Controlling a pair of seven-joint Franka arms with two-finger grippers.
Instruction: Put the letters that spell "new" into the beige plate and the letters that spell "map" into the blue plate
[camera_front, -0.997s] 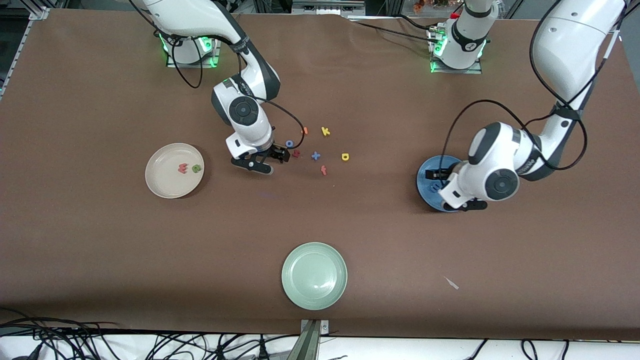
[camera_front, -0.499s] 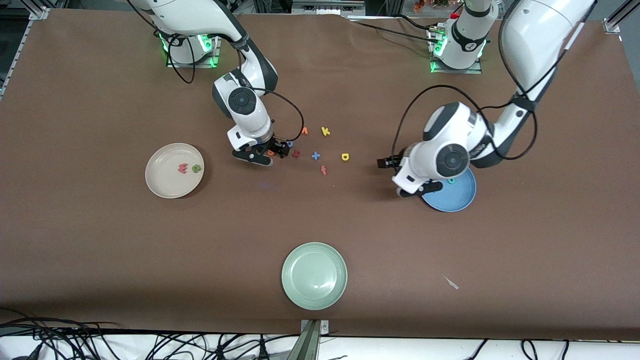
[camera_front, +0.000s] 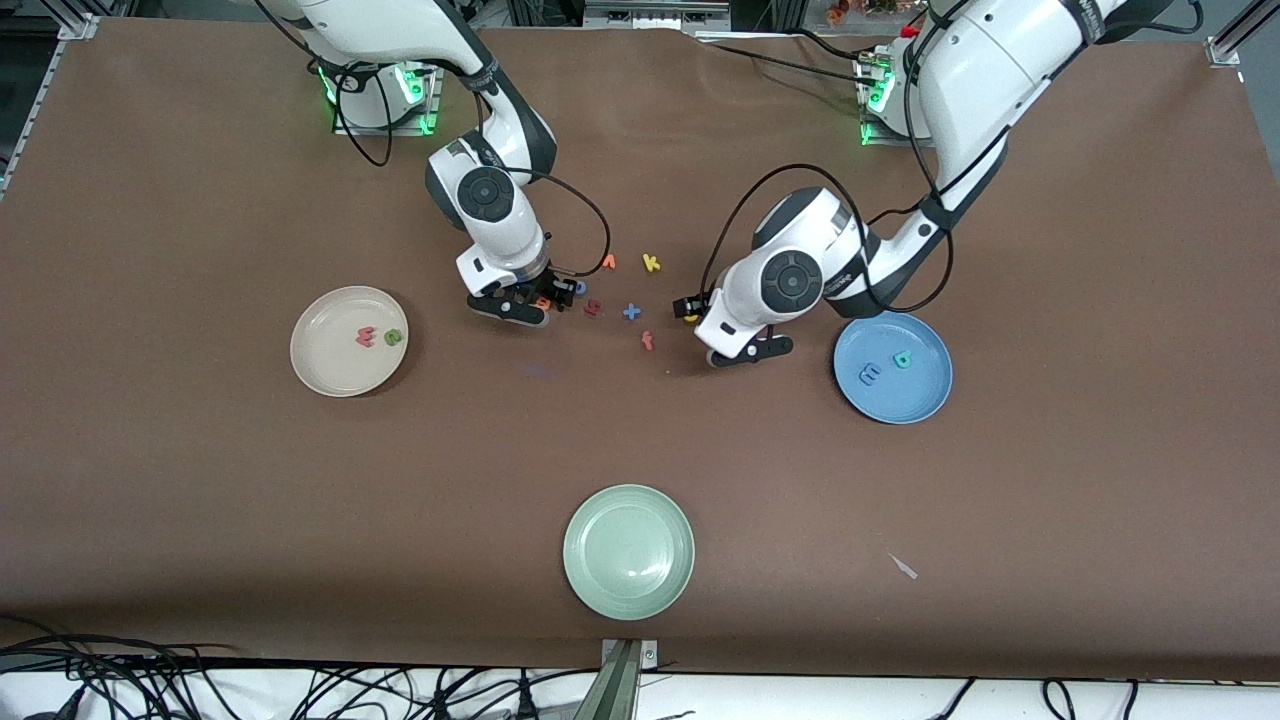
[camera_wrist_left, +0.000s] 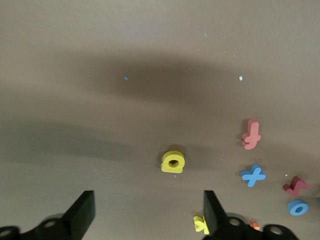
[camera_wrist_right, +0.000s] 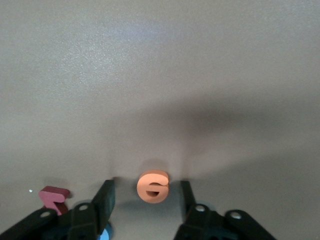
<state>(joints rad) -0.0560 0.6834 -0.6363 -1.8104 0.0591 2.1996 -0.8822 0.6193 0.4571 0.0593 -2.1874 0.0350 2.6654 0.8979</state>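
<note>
The beige plate (camera_front: 330, 365) holds the pinkish-red "w" (camera_front: 365, 337) and the green "n" (camera_front: 394, 337). In the blue plate (camera_front: 915, 395) lie the blue "m" (camera_front: 870, 374) and the teal "p" (camera_front: 903, 359). My right gripper (camera_front: 540, 303) (camera_wrist_right: 146, 200) is down at the table, open, its fingers (camera_wrist_right: 106, 199) on either side of the orange "e" (camera_wrist_right: 153, 186) with gaps showing. My left gripper (camera_front: 690, 315) (camera_wrist_left: 148, 215) hangs open just over the yellow "a" (camera_wrist_left: 173, 162), which lies a little ahead of its fingertips.
Loose letters lie between the two grippers: an orange "v" (camera_front: 609, 262), yellow "k" (camera_front: 651, 262), blue "o" (camera_front: 580, 288), dark red piece (camera_front: 592, 308), blue cross (camera_front: 631, 312) and red "f" (camera_front: 647, 340). A pale green plate (camera_front: 628, 551) sits nearer the front camera.
My left arm swung from over the blue plate to the yellow "a", uncovering the "m" and "p". My right gripper settled round the orange "e" and its fingers narrowed.
</note>
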